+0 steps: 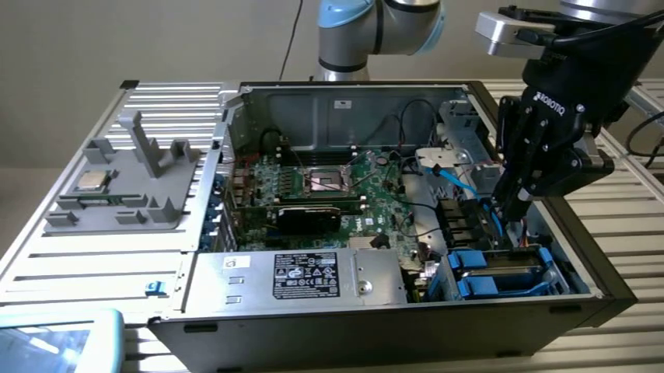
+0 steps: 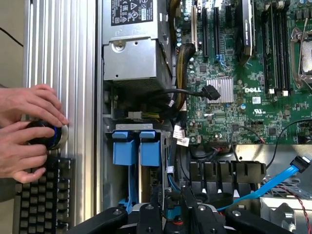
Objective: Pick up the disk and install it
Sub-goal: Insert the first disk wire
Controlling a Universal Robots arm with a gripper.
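The disk (image 1: 506,264), silver-grey in a bright blue carrier, lies in the drive bay at the front corner of the open computer case, on the exterior view's right. In the wrist view its blue tabs (image 2: 150,153) sit next to a second blue carrier. My gripper (image 1: 512,221) points down at the bay's far end. Seen from the wrist, the gripper (image 2: 171,204) has its black fingers (image 2: 157,202) drawn close on either side of a blue piece at the disk's end, not yet shut on it.
A silver power supply box with a black label (image 1: 301,276) sits beside the bay, the motherboard (image 1: 332,190) behind it. A blue cable (image 2: 273,183) runs past the fingers. A grey fixture holds a CPU chip (image 1: 93,180). A person's hands (image 2: 29,131) rest on a knob above a keyboard (image 2: 41,200).
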